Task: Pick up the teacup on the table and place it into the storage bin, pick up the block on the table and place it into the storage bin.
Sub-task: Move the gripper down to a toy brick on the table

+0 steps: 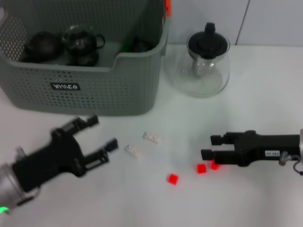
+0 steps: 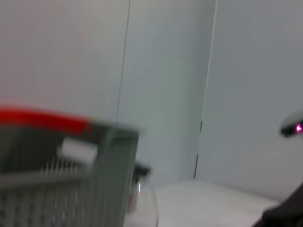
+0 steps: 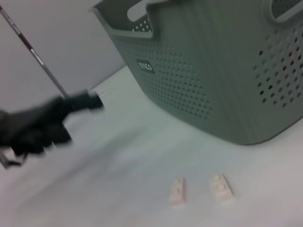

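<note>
Both arms low over the table, fingers spread.
The left gripper [image 1: 97, 135] points up-right with jaws apart; the right gripper [image 1: 211, 146] reaches leftward, level, jaws apart.

A: Setting? Looks like a robot lab or test room, not a home.

B: Agreed. Plain white counter [image 1: 265, 109], bare pale panelled wall [image 2: 165, 71] behind with vertical seams, no furnishings.

A: Props look staged: grey-green storage bin [image 1: 94, 90] holding dark teapots, glass teapot [image 1: 203, 64], loose white bricks [image 3: 177, 191] and red blocks [image 1: 173, 178] scattered on the counter.

B: Two black robot arms over it. Lab.
</note>
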Controlling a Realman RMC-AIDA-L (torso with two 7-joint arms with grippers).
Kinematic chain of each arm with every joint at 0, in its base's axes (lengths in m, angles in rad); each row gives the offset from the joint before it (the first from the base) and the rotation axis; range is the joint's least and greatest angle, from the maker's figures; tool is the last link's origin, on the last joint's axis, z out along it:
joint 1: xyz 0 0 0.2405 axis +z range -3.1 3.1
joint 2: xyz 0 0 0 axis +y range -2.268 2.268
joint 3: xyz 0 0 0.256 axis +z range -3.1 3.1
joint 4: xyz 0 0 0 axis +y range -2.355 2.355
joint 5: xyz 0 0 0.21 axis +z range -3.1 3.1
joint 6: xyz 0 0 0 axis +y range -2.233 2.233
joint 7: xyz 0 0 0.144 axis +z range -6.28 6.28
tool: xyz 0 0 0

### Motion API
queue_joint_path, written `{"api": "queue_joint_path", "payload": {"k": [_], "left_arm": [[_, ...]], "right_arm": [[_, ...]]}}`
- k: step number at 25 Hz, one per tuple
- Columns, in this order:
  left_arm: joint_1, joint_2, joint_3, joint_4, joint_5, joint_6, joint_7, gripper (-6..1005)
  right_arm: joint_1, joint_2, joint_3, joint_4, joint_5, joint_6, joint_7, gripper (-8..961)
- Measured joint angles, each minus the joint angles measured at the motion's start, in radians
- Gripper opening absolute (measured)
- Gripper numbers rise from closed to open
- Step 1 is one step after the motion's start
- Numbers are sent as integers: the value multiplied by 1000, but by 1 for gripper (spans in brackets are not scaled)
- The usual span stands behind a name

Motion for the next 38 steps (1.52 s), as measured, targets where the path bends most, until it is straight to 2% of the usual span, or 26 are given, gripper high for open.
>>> {"api": "queue_joint_path", "payload": {"k": [7, 13, 20, 26, 38], "left_arm": [[-81, -2, 73, -150, 51, -227, 49, 786], [-152, -5, 77, -254, 47, -371, 147, 786], [-169, -8, 69, -275, 39, -451, 211, 785], [-164, -8, 61, -291, 9, -461, 291, 785], [-171, -8, 60, -306, -18, -515, 314, 786]], "right_arm": [[1, 2, 0, 0, 3, 1, 1, 738], [-6, 2, 1, 0, 5, 1, 2, 737], [-7, 2, 1, 0, 6, 1, 3, 737], [-4, 2, 2, 0, 6, 1, 3, 736], [-7, 2, 1, 0, 4, 1, 3, 737]]}}
